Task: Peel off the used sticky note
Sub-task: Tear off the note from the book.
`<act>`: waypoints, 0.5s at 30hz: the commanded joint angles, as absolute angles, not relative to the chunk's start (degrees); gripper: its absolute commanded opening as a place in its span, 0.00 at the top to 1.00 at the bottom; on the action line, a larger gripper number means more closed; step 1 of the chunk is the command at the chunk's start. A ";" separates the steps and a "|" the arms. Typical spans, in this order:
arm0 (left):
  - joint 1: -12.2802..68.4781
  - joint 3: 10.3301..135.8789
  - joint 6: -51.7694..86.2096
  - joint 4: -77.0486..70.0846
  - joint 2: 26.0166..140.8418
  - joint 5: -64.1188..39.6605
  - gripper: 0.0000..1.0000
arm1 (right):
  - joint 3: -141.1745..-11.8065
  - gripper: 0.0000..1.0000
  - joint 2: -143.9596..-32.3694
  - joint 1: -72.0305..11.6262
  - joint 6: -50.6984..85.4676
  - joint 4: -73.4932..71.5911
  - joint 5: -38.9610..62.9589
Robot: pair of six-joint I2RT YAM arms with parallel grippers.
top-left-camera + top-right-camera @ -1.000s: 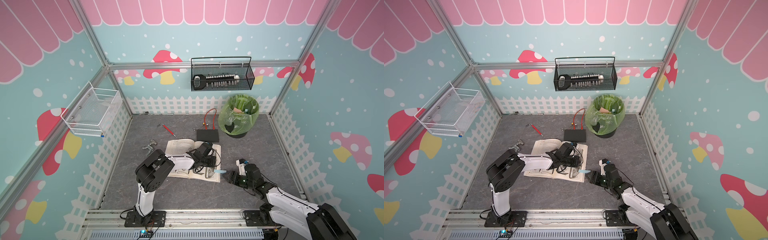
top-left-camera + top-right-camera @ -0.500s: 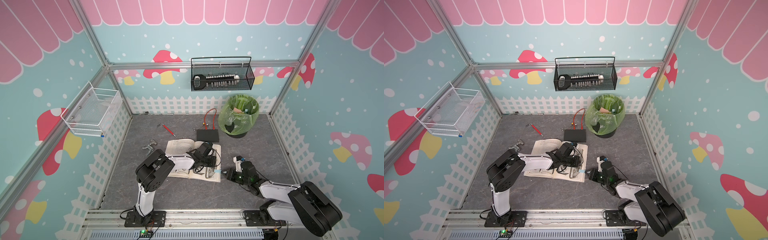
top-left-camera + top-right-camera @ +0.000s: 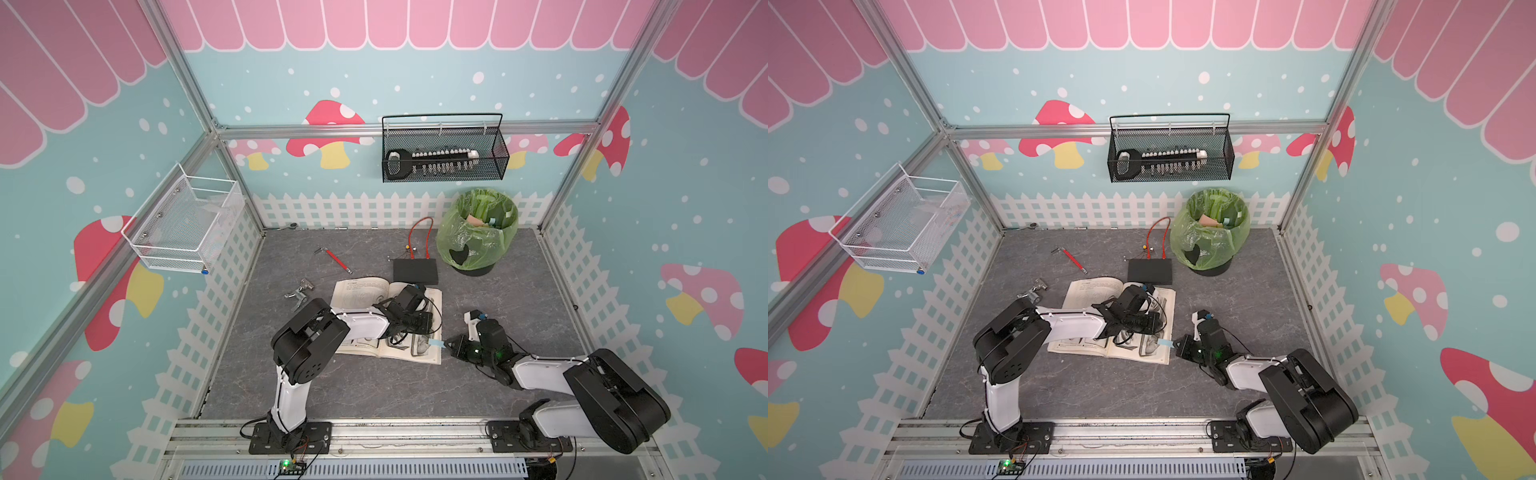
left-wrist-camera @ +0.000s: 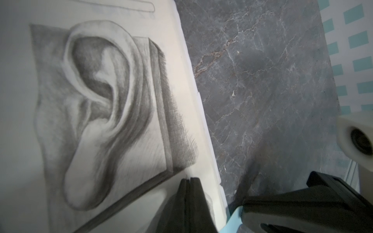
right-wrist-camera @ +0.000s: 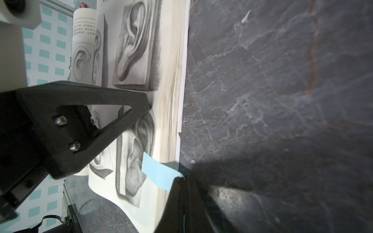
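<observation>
Right wrist view has the right gripper [image 5: 182, 179] clenched on the outer end of the blue sticky note [image 5: 159, 174], whose long axis runs off the open drawing book [image 5: 171, 80] toward it, while the left gripper [image 4: 189, 179], shut and empty, rests on the page nearby.

closed left gripper [image 4: 189, 181] near the edge of the ear-drawing page [image 4: 96, 96]

sticky note [image 5: 159, 173] — pale blue, table [image 5: 282, 80] — grey marble
</observation>
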State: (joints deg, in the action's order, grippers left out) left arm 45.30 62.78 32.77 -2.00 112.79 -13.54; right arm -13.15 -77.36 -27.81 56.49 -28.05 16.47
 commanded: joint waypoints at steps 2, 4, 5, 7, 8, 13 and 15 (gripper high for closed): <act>45.62 63.01 32.08 0.02 116.10 -12.29 1.00 | -13.73 1.00 -72.71 -28.88 56.79 -24.98 15.58; 45.64 63.13 32.08 0.00 116.19 -12.20 1.00 | -14.20 1.00 -70.07 -29.43 56.37 -23.10 15.04; 45.66 63.11 32.15 0.00 116.28 -12.13 1.00 | -14.49 1.00 -68.72 -29.67 56.10 -22.13 14.88; 45.62 63.13 32.18 0.00 116.45 -12.12 1.00 | -14.81 1.00 -66.62 -30.12 55.50 -20.44 14.81; 45.63 63.23 32.17 0.00 116.54 -12.13 1.00 | -14.87 1.00 -65.74 -30.31 55.33 -19.48 14.81; 45.66 63.24 32.17 0.01 116.81 -12.08 1.00 | -14.42 1.00 -62.03 -31.16 54.63 -16.28 14.29; 45.62 63.19 32.17 0.02 116.74 -12.08 1.00 | -13.99 1.00 -60.77 -31.30 54.61 -15.39 14.17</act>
